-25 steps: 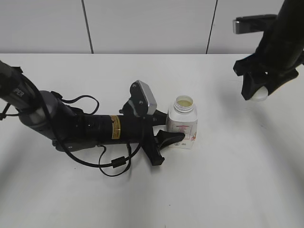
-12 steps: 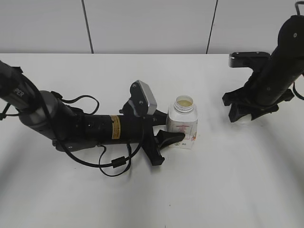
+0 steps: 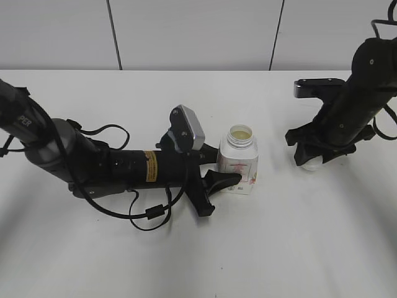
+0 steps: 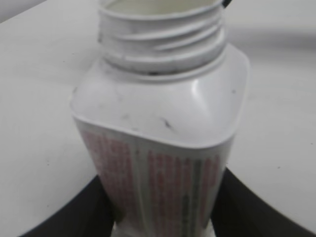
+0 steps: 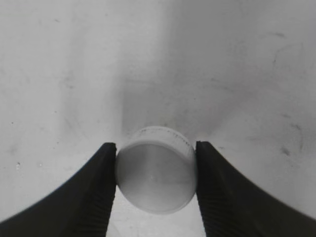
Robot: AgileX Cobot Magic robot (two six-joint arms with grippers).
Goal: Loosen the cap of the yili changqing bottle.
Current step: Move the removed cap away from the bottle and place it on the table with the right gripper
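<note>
The yili changqing bottle (image 3: 239, 162) stands upright mid-table, white with red print, its threaded neck uncapped; it also fills the left wrist view (image 4: 163, 128). My left gripper (image 3: 224, 179) lies low along the table and is shut on the bottle's lower body, with fingers on both sides (image 4: 160, 217). My right gripper (image 3: 315, 161) is down at the table to the right of the bottle. It is shut on the cap (image 5: 156, 169), a small round white cap held between both fingers at the table surface; the cap also peeks out in the exterior view (image 3: 313, 164).
The white table (image 3: 186, 248) carries only the bottle and the arms. The left arm's black body and cables (image 3: 111, 167) lie across the left half. A pale panelled wall (image 3: 192, 31) runs along the back edge.
My right gripper has come down and leftward from high at the right to the table, carrying the cap. The left gripper and the bottle have not moved.
</note>
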